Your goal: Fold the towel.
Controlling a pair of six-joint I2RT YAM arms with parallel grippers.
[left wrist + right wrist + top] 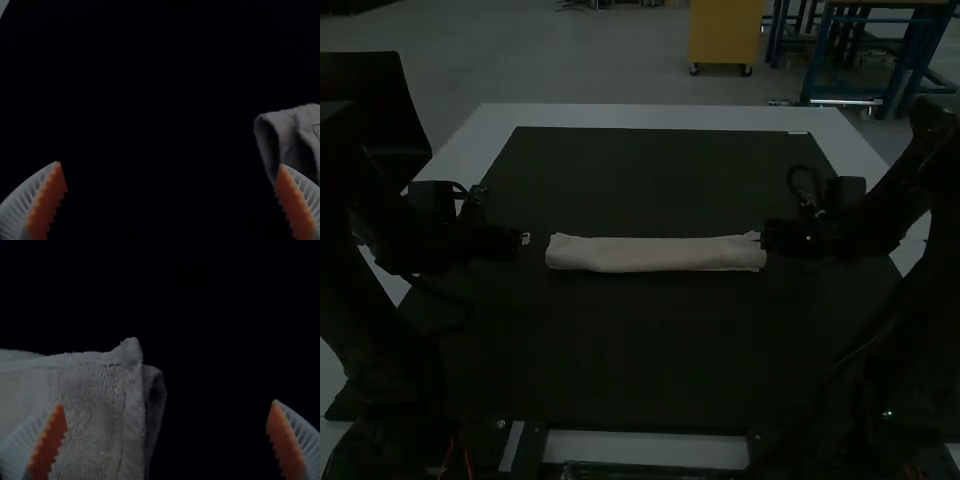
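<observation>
In the high view the towel [655, 254] lies folded into a long narrow strip running left to right across the dark mat. My left gripper [525, 239] is just off the strip's left end, not touching it. At the right end, my right gripper [760, 238] is at the towel's far corner. In the left wrist view the left gripper [171, 200] is open, with the towel's layered end [292, 130] by one finger. The right wrist view has the right gripper [167, 440] open above the towel [90, 410], one finger over its layered end.
A dark mat [620, 340] covers most of the white table [650, 117]. Both arms stand at the near side, one on each side of the mat. A small white item [798, 133] lies at the mat's far edge.
</observation>
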